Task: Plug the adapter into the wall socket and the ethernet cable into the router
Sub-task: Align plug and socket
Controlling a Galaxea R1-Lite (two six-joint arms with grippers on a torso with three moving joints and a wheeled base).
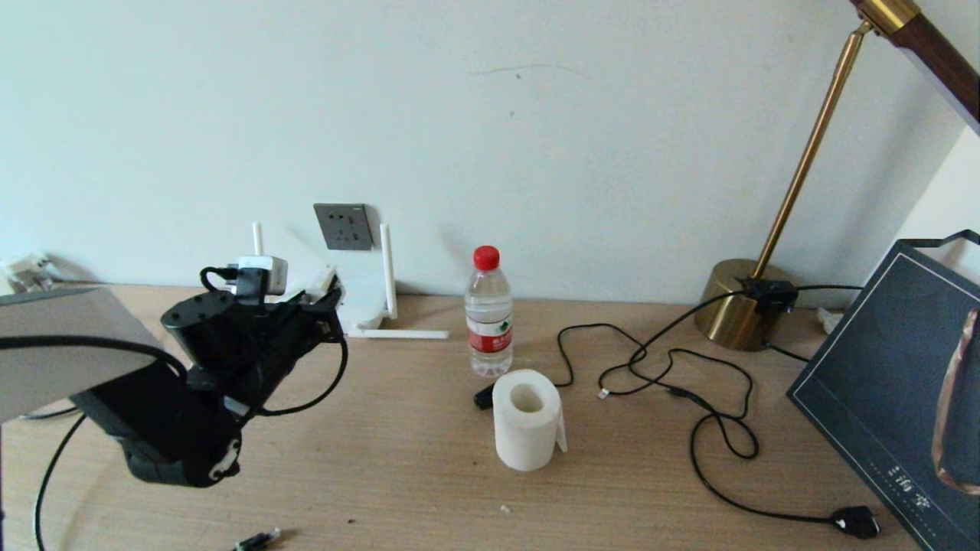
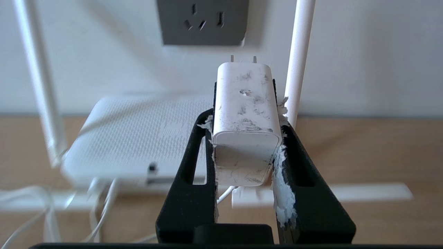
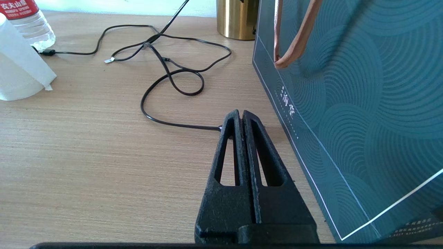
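Left gripper (image 2: pixel 245 138) pinches the adapter (image 2: pixel 245 124) by its two sides; the white cube sits upright between the black fingers (image 2: pixel 188 193), its two metal prongs aimed at the wall. Scuffed grey marks on the adapter's top face, white shredded padding along the inner finger surfaces. In the head view the left gripper (image 1: pixel 325 295) sits at centre left of the frame, raised above the desk (image 1: pixel 383 474), with the adapter (image 1: pixel 331 279) at its tip, in front of the router (image 1: pixel 360 302).

Wall socket (image 1: pixel 343 226): dark grey plate on the wall, upper left of centre, just above the router. In the left wrist view the wall socket (image 2: pixel 202 22) is at the top of the frame, above the prongs and apart from them; prongs not inserted.

Router (image 2: pixel 138 138): white, flat, at the foot of the wall, two antennas upright, one lying on the desk.

Ethernet cable (image 1: pixel 689 398): black, on the desk at the bottom edge of the head view, left of centre, clear-tipped plug lying free, not connected.

Right gripper (image 3: pixel 241 116): fingers pressed together, nothing between them, low over the desk beside a dark teal bag (image 3: pixel 346 103).

Other items: water bottle (image 1: pixel 488 314), paper roll (image 1: pixel 525 419), brass lamp (image 1: pixel 739 306).
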